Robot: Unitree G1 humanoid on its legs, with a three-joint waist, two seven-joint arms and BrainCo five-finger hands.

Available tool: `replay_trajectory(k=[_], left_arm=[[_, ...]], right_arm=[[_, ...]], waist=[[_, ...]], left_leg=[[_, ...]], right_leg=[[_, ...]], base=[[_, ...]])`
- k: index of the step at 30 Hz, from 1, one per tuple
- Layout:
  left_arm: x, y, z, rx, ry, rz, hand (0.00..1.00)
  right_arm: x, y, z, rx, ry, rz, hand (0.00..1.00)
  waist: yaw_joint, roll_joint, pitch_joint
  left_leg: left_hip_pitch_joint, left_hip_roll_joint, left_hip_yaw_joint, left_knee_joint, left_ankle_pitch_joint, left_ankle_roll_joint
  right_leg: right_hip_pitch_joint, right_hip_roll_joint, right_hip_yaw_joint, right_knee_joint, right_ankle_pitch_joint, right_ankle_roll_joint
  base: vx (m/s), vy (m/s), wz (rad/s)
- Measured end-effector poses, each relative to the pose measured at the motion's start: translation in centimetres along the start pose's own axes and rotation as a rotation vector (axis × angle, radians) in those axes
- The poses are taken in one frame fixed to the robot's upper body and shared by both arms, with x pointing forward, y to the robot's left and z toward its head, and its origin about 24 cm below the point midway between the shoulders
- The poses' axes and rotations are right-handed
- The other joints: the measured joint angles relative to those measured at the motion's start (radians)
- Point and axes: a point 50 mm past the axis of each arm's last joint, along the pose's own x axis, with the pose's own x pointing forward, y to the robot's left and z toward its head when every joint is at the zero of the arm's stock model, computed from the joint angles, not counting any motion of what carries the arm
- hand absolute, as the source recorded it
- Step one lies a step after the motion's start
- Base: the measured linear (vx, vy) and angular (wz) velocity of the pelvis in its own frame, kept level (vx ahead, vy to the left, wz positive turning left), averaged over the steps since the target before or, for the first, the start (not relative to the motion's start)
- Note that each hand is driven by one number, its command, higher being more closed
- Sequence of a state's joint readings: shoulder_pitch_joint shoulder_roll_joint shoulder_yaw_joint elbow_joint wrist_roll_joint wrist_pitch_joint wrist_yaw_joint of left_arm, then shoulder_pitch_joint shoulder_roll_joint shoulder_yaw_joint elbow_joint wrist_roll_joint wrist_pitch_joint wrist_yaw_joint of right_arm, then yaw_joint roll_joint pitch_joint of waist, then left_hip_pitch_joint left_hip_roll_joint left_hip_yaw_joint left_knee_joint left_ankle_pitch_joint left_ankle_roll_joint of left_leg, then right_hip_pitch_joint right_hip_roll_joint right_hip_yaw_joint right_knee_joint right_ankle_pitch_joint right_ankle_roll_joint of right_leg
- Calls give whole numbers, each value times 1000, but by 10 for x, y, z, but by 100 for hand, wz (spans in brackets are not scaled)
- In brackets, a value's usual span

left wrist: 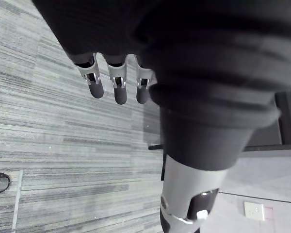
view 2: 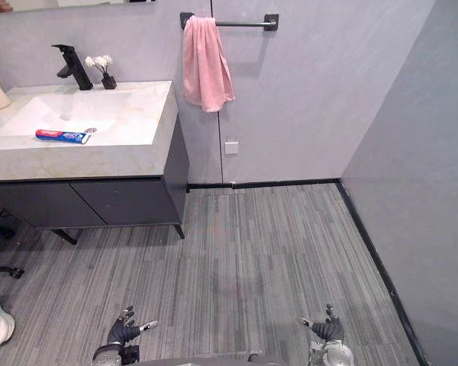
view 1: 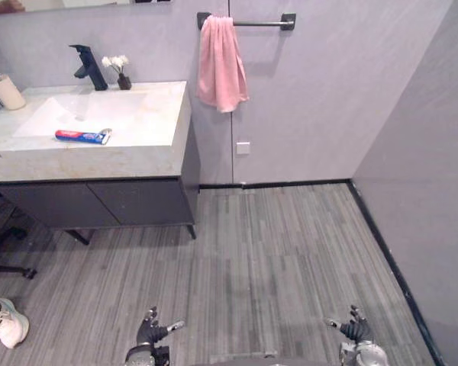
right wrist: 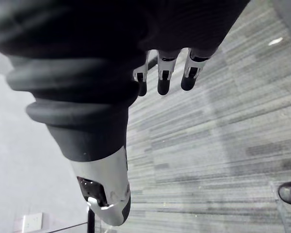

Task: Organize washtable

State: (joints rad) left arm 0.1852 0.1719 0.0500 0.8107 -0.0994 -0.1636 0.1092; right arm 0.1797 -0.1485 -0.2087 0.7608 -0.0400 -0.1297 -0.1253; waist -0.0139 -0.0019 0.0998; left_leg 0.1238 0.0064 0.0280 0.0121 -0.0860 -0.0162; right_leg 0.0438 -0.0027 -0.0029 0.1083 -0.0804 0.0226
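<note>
While dangling empty, open-fingered left hand (view 1: 147, 332) and right hand (view 1: 356, 332), viewing red-blue toothpaste tube (view 1: 82, 136) lying near front edge of pale stone washtable (view 1: 99, 158).

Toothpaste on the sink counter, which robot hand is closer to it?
Left. The left robot hand hangs low over the floor, out in front of the washtable that holds the toothpaste. The right robot hand hangs just as low but farther across, toward the side wall.
</note>
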Motion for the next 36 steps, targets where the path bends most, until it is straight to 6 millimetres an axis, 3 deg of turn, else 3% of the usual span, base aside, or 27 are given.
replay_trajectory(k=[7, 15, 20, 23, 24, 28, 30, 33, 34, 35, 36], left_arm=[[0, 0, 15, 35, -72, -27, 0], [0, -2, 14, 52, -73, -41, 0], [-1, -7, 21, 39, -103, -52, 0], [-4, -7, 18, 35, -100, -50, 0], [-4, -8, 20, 34, -111, -51, 0], [-1, -7, 28, 66, -137, -63, 0], [2, -9, 36, 65, -158, -64, 0], [8, -17, 57, 55, -215, -81, 0], [9, -19, 61, 56, -229, -85, 0], [9, -19, 62, 59, -234, -79, 0], [9, -20, 62, 57, -232, -79, 0]], right_arm=[[3, -6, 5, -87, -24, 26, 0], [8, -5, 17, -70, -55, 41, 0], [13, -2, 32, -32, -94, 38, 0], [14, -2, 40, -18, -122, 34, 0], [14, -2, 38, -19, -116, 27, 0], [12, 5, 34, -25, -94, 43, 0], [12, 6, 34, -30, -94, 47, 0], [16, 2, 47, -41, -132, 39, 0], [17, -1, 55, -44, -165, 32, 0], [15, -2, 59, -50, -187, 29, 0], [15, -4, 58, -55, -191, 28, 0]], waist=[[-13, 4, 17], [-24, 6, 31], [-18, 18, 52], [-4, 16, 58], [-14, 4, 66], [-28, 2, 95], [-28, 3, 100], [-44, 35, 120], [-58, 36, 121], [-65, 34, 122], [-73, 31, 120]], left_leg=[[16, -5, -5, 0, 0, 0], [-1, -7, 0, 4, -3, -3], [-80, 5, 60, 126, -103, 16], [-127, -4, 105, 219, -187, 38], [-129, -20, 109, 248, -220, 51], [-76, -36, 89, 287, -266, 80], [-35, -30, 72, 270, -276, 85], [34, 22, 23, 208, -276, 78], [59, 38, 6, 187, -269, 55], [86, 38, -3, 190, -279, 17], [95, 47, -6, 209, -290, -3]], right_leg=[[25, -9, -25, -15, -3, 6], [17, -13, -27, -23, -8, 11], [-51, -6, 14, 38, -41, 19], [-143, -17, 59, 201, -141, 53], [-174, -35, 60, 294, -178, 60], [-322, -53, 28, 652, -203, 69], [-362, -47, -3, 639, -232, 56], [-449, 2, -55, 491, -208, 35], [-469, 17, -69, 385, -142, 24], [-483, 20, -64, 318, -9, -9], [-479, 18, -67, 334, 43, -36]], base=[[67, 4, 8], [4, -1, 0], [-53, 13, -26], [-14, 55, -43], [67, 81, -16], [213, 80, 7], [414, 39, 23], [475, -43, 46], [633, -107, 62], [590, -102, 55], [613, -102, 28]])
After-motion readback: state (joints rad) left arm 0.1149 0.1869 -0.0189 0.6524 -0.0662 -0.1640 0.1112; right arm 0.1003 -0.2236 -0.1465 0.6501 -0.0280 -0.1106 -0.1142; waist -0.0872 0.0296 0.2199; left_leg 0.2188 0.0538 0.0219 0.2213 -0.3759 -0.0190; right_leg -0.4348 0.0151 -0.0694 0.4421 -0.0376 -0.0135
